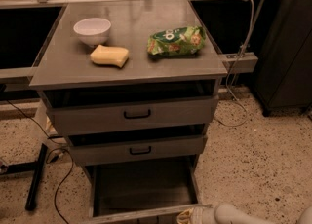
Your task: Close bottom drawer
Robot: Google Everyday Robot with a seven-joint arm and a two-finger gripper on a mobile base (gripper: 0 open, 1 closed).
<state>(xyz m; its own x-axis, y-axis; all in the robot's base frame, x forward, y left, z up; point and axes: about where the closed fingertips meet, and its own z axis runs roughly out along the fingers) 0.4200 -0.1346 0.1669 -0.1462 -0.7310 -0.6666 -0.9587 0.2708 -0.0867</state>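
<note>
The bottom drawer [144, 186] is the lowest of the grey cabinet's three and is pulled far out. Its inside is empty, and its front panel [146, 214] lies along the bottom edge of the view. Its handle is out of view. My gripper [191, 216] is at the bottom edge, right at the right end of that front panel. The pale forearm [236, 214] trails off to the right behind it. The middle drawer [139, 150] and the top drawer [136, 114] sit slightly out, each with a black handle.
On the cabinet top [63, 72] are a white bowl [92, 30], a yellow sponge [110, 55] and a green snack bag [175, 41]. A black stand leg [35, 179] and cables lie on the speckled floor at left. A dark cabinet [287, 47] stands at right.
</note>
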